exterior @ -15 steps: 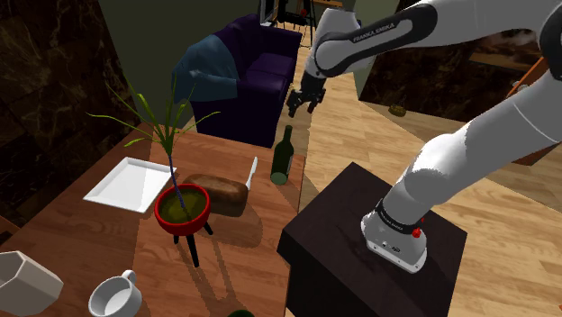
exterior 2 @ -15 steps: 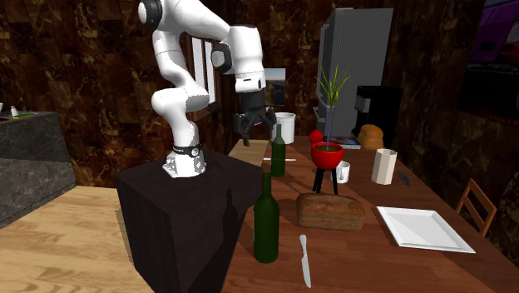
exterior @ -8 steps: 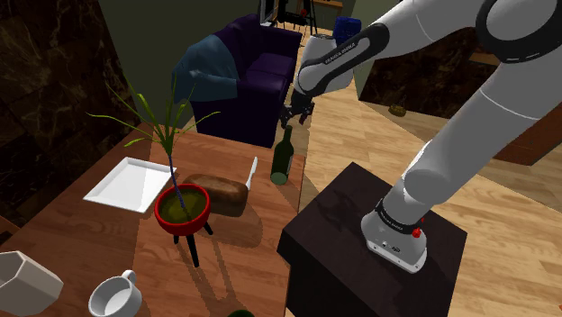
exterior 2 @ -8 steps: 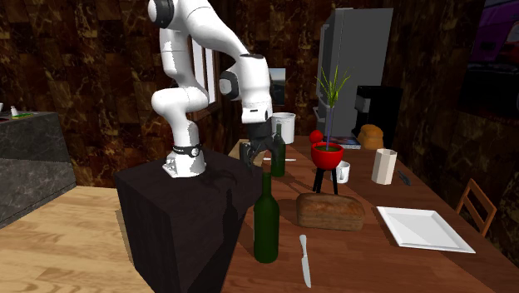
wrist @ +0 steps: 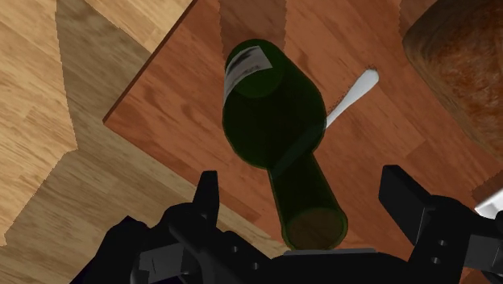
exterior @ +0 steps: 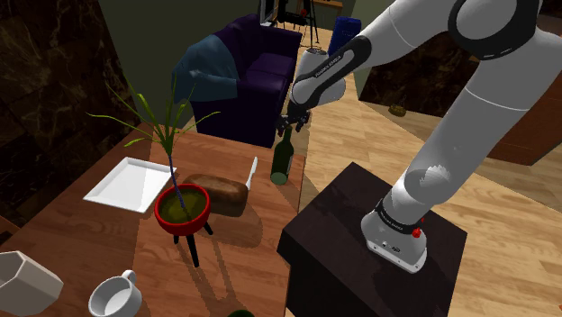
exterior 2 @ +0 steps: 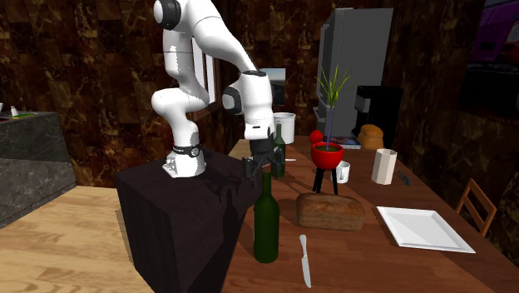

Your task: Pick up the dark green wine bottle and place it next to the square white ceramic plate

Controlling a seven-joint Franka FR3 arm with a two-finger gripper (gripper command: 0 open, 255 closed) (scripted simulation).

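Observation:
The dark green wine bottle (exterior: 283, 160) stands upright near the table's edge, beside a knife (exterior: 252, 172). My gripper (exterior: 291, 124) hangs just above its neck. From above, the bottle (wrist: 272, 113) points its mouth up between my fingers (wrist: 207, 198), which stand wide apart and do not touch it; the gripper (wrist: 305, 202) is open. In the second exterior view the gripper (exterior 2: 259, 166) sits at the top of the near bottle (exterior 2: 266, 220). The square white plate (exterior: 131, 184) lies at the shoulder view's left, past a bread loaf (exterior: 222, 193); the plate (exterior 2: 424, 228) is flat on the table.
A red pot with a tall plant (exterior: 183, 208) stands between the loaf and the table's near end. A white cup (exterior: 114, 295) and a white angular vessel (exterior: 23, 280) sit nearer. A second green bottle (exterior 2: 278, 155) stands farther along. The black stand (exterior: 374, 248) adjoins the table.
The gripper has come down and toward the shoulder view's left, from above the floor to just over the bottle's neck. The bottle has not moved.

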